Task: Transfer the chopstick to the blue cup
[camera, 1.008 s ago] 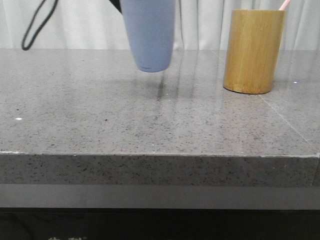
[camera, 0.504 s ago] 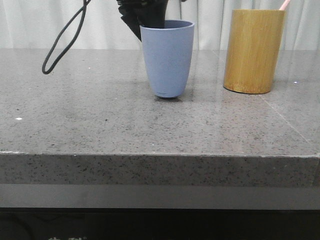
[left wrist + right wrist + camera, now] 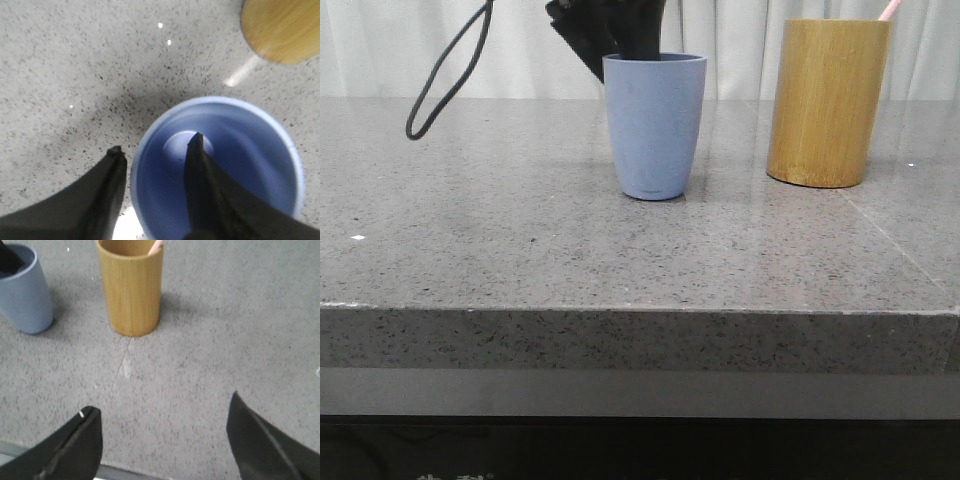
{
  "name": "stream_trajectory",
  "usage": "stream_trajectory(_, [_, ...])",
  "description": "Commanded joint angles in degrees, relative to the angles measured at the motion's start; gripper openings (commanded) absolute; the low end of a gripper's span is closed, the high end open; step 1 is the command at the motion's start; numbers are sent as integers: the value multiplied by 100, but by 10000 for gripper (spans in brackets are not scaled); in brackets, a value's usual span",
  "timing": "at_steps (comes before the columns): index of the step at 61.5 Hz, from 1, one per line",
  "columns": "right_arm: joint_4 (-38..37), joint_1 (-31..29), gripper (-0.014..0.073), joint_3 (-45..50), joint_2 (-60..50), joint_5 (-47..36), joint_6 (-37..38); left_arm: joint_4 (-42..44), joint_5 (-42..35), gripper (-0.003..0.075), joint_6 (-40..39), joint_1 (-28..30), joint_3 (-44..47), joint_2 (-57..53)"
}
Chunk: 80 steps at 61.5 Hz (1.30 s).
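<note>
Cup (image 3: 655, 125) upright on table (image 3: 520, 240), left gripper (image 3: 155, 150) straddling its rim, maybe gripping.
Right gripper (image 3: 162, 432) spread wide; chopstick (image 3: 888, 10) in holder (image 3: 827, 100).

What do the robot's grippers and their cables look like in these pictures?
Both grippers are plain matte black. The left gripper has two flat fingers tapering to blunt tips, and a thin black cable loops beside it. The right gripper has broader, wedge-shaped black fingers, with a tiny white speck on one. I see no markings.
</note>
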Motion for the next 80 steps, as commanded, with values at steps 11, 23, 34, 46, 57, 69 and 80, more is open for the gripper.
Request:
stream_trajectory(11, [15, -205, 538, -236, 375, -922, 669, -215, 137, 295, -82, -38, -1002, -440])
stream_trajectory(23, [214, -727, 538, -849, 1214, -846, 791, -217, 137, 295, -92, -25, -959, -772])
stream_trajectory(34, [733, -1126, 538, -1668, 2046, -567, 589, -195, 125, 295, -95, -3, -321, -1480])
stream_trajectory(46, [2032, -1325, 538, -2661, 2998, -259, -192, -159, -334, 295, -95, 86, 1242, -2604])
stream_trajectory(57, [2952, -1373, 538, -3497, 3944, 23, -829, -159, -600, 295, -95, 96, 2558, -3744])
stream_trajectory(69, [3136, -1361, 538, -4295, 4980, 243, -1163, -159, -1008, 295, -95, 96, 3878, -5030])
stream_trajectory(80, [3172, -1355, 482, -4605, 5517, 449, -1404, -159, -1143, 295, -95, 96, 4623, -5706])
